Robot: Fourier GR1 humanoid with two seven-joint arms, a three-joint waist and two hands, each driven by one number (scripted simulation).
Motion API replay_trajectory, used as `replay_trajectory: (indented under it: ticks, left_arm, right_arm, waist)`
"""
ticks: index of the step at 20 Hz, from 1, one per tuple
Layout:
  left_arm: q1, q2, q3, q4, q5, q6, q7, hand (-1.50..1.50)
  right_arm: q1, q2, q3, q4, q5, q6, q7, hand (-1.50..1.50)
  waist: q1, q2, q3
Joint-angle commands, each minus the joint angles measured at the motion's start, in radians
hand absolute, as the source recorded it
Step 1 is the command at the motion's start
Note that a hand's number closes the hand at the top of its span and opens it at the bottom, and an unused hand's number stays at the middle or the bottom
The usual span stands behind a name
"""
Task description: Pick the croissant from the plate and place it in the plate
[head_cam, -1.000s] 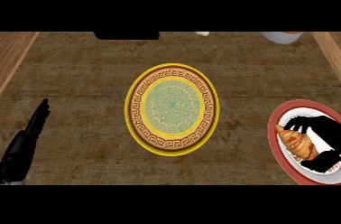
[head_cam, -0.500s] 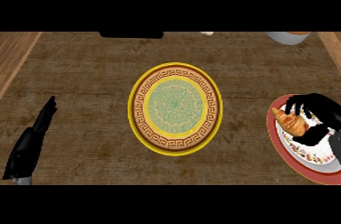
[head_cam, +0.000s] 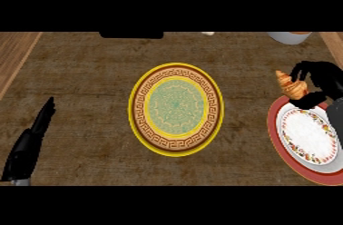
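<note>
Bench (head_cam: 87,83) top is brown, weave-like texture, with lighter wood strips along the left and right edges. At the far edge: a dark rectangular object (head_cam: 131,34), a small pale item (head_cam: 208,33), and a white round vessel (head_cam: 289,37) cut off by the frame; can't tell what these are.

Yellow-rimmed plate (head_cam: 175,109) sits mid-bench, brown key-pattern band, pale green centre, nothing in it. Red-rimmed plate (head_cam: 309,140) at the right edge, white centre with a floral band, partly cut off, nothing on its visible face.

Croissant (head_cam: 291,85) is golden brown, crescent-shaped, one pointed tip upward-left. It is off the red-rimmed plate, just beyond that plate's far-left rim, well apart from the yellow-rimmed plate. Right hand (head_cam: 320,81) holds it, fingers (head_cam: 303,69) curled round the right side and top of the croissant.

Left hand (head_cam: 30,144) at the lower left, fingers straight and together pointing away, holding nothing, resting near the left edge.
</note>
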State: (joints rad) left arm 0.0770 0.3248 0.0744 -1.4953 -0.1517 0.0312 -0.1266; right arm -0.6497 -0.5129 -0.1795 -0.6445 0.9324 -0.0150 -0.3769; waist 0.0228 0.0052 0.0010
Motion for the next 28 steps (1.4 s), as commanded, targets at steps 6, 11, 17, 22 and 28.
replay_trajectory:
  ticks: [6, 11, 17, 22, 28]
  left_arm:
    - [0.016, -0.008, 0.014, 0.026, -0.012, 0.006, -0.027, 0.00]
    - [0.018, -0.036, 0.014, 0.044, -0.023, 0.029, -0.029, 0.00]
    - [0.017, -0.019, 0.033, 0.031, -0.017, 0.001, -0.041, 0.00]
    - [-0.003, -0.010, 0.044, 0.036, -0.016, -0.016, -0.016, 0.00]
    - [-0.001, -0.008, 0.055, 0.008, -0.013, -0.029, -0.002, 0.00]
  right_arm:
    - [-0.058, 0.003, -0.069, -0.229, -0.147, -0.022, -0.157, 1.50]
    - [0.018, 0.087, -0.022, -0.491, -0.266, 0.191, -0.125, 1.50]
    - [0.080, 0.188, 0.059, -0.791, -0.304, 0.290, 0.079, 1.50]
    - [0.039, 0.254, 0.121, -0.982, -0.354, 0.425, 0.301, 1.50]
    - [-0.056, 0.457, 0.270, -0.870, -0.230, 0.320, 0.483, 1.50]
  waist:
    - [-0.031, -0.012, -0.002]
    - [-0.055, -0.019, -0.003]
    - [-0.032, -0.011, -0.002]
    - [-0.028, -0.010, -0.002]
    - [-0.012, -0.006, -0.001]
